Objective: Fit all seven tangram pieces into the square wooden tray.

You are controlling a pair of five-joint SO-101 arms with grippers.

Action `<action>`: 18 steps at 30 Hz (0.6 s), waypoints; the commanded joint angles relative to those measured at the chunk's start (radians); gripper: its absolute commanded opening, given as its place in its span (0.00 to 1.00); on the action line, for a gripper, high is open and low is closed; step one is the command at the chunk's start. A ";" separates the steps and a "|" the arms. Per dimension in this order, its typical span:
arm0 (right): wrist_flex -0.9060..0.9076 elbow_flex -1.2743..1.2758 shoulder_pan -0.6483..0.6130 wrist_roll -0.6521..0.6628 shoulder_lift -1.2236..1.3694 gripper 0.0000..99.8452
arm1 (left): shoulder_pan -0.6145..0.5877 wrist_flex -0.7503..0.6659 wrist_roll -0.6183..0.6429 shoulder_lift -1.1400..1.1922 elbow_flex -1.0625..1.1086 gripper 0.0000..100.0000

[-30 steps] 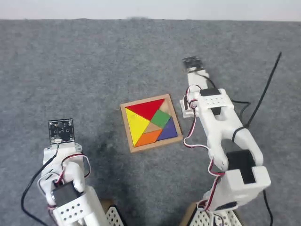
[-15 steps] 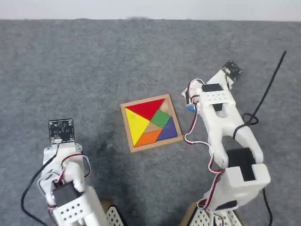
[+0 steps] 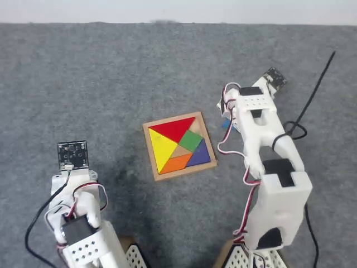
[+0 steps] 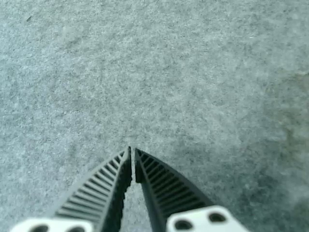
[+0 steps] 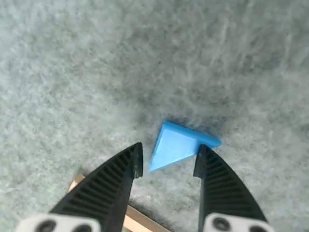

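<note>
The right gripper (image 5: 169, 151) is holding its ribbed black fingers apart on either side of a small blue triangle (image 5: 176, 143). This smooth wedge is lying flat on fuzzy grey felt (image 5: 72, 72), just beside the square wooden tray (image 3: 187, 172), where flat coloured pieces (image 3: 163, 149) are sitting edge to edge. Well apart, the left gripper (image 4: 131, 153) is pressing its ribbed fingers together over the felt.

Soft, even light is falling over the grey table (image 3: 111, 72). A faint shadow is lying off the wooden tray (image 3: 187, 171) at its near left corner. Beneath the right pincer (image 5: 169, 147), a dark shadow is ringing the blue triangle (image 5: 176, 145). Near the left pincer (image 4: 133, 151), a dimmer patch is showing.
</note>
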 commanded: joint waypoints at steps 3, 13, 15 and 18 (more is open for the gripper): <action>0.044 -0.009 0.058 -0.003 0.039 0.19 | 0.000 0.003 -0.011 -0.015 -0.008 0.02; 0.140 -0.003 0.051 0.040 0.038 0.19 | 0.000 0.003 -0.011 -0.015 -0.008 0.02; 0.140 -0.003 0.051 0.058 0.038 0.19 | 0.000 0.003 -0.011 -0.015 -0.008 0.02; 0.147 -0.003 0.050 0.057 0.038 0.19 | 0.000 0.003 -0.011 -0.015 -0.008 0.02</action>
